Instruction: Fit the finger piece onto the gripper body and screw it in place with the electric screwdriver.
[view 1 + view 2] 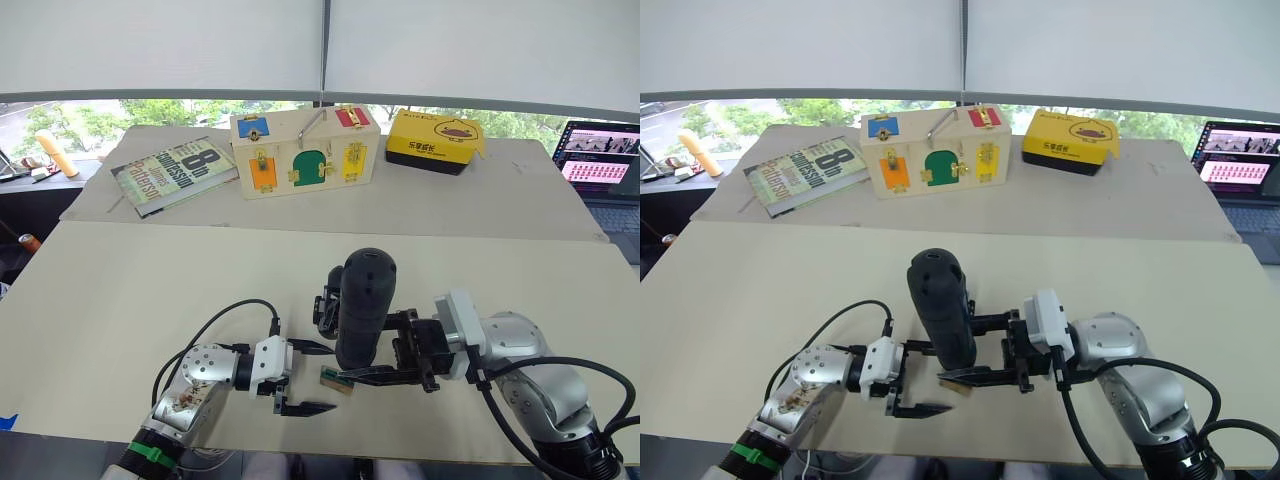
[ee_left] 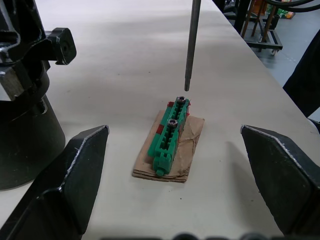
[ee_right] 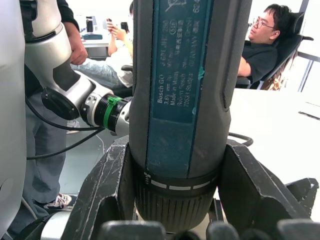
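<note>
The left end effector (image 1: 300, 378) sits wide open and empty on the bench (image 1: 120, 300). Beside it, the right end effector (image 1: 385, 350) clamps the electric screwdriver (image 1: 362, 305) upright, its bit just above a green screw holder (image 2: 169, 136); fitting and screwing apparently remain.

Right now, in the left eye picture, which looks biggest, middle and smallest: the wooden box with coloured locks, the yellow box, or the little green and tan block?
1. Wooden box with coloured locks
2. Flat yellow box, though it sits at a similar distance, so this holds fairly
3. Small green and tan block, smallest even though nearest the camera
</note>
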`<act>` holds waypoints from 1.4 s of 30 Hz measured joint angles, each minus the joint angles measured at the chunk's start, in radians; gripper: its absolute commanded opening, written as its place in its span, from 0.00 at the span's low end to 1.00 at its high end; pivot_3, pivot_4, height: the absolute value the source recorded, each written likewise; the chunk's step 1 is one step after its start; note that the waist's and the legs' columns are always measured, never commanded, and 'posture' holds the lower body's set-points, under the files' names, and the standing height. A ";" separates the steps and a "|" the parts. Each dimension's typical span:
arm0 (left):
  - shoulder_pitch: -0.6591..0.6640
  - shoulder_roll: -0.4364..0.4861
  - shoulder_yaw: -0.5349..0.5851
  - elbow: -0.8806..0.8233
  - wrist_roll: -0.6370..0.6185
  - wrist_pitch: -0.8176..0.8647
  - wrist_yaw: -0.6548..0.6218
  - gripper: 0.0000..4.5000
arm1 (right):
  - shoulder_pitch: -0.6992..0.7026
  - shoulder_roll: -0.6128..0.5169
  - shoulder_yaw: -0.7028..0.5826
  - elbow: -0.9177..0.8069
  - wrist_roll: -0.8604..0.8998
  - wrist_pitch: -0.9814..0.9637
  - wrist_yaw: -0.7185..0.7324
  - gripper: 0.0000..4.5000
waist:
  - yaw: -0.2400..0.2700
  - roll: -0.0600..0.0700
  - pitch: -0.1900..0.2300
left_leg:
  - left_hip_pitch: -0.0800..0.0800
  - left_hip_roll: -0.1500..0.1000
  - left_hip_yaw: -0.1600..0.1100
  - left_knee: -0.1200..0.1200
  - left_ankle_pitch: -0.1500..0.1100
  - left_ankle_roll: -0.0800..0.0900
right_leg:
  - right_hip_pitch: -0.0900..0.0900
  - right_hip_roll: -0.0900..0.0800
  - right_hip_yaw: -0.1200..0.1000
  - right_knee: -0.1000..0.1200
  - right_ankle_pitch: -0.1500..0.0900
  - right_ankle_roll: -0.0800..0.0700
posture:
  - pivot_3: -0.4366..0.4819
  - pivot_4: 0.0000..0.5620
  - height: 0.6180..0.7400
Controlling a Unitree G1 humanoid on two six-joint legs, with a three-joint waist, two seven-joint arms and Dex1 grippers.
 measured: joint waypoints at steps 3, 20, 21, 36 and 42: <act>0.000 0.000 -0.001 0.000 0.000 0.001 0.001 1.00 | 0.000 0.000 0.000 0.000 -0.001 0.000 0.000 0.43 | 0.000 0.000 0.000 | 0.000 0.000 0.000 0.000 0.000 0.000 | 0.000 0.000 0.000 0.000 0.000 0.000 | 0.48 0.27 1.00; -0.001 0.000 -0.005 -0.001 0.000 0.001 0.005 1.00 | 0.000 0.000 0.011 0.000 -0.017 0.000 -0.006 0.43 | 0.002 0.000 0.000 | 0.000 0.000 0.000 0.000 0.000 0.001 | 0.000 -0.001 0.000 0.000 0.000 0.000 | 0.48 0.27 1.00; -0.001 0.000 -0.005 -0.001 0.000 0.001 0.006 1.00 | 0.000 -0.001 0.011 0.000 -0.018 0.000 -0.006 0.43 | 0.002 0.000 0.000 | 0.000 0.000 0.000 0.000 0.000 0.001 | 0.000 -0.001 0.000 0.000 0.000 0.000 | 0.48 0.27 1.00; 0.015 0.006 -0.006 -0.018 0.000 0.001 0.017 1.00 | 0.000 -0.009 0.011 0.000 -0.019 0.000 -0.010 0.43 | -0.001 0.000 0.000 | 0.000 0.000 0.000 0.000 0.000 0.001 | 0.000 -0.001 0.000 -0.001 0.000 0.000 | 0.48 0.27 1.00; 0.019 0.006 -0.006 -0.019 0.000 -0.002 0.023 1.00 | 0.000 -0.011 0.011 0.000 -0.019 0.000 -0.010 0.43 | -0.001 0.000 0.000 | 0.000 0.000 0.000 0.000 -0.001 0.001 | 0.000 -0.001 0.000 -0.001 0.000 0.000 | 0.48 0.27 1.00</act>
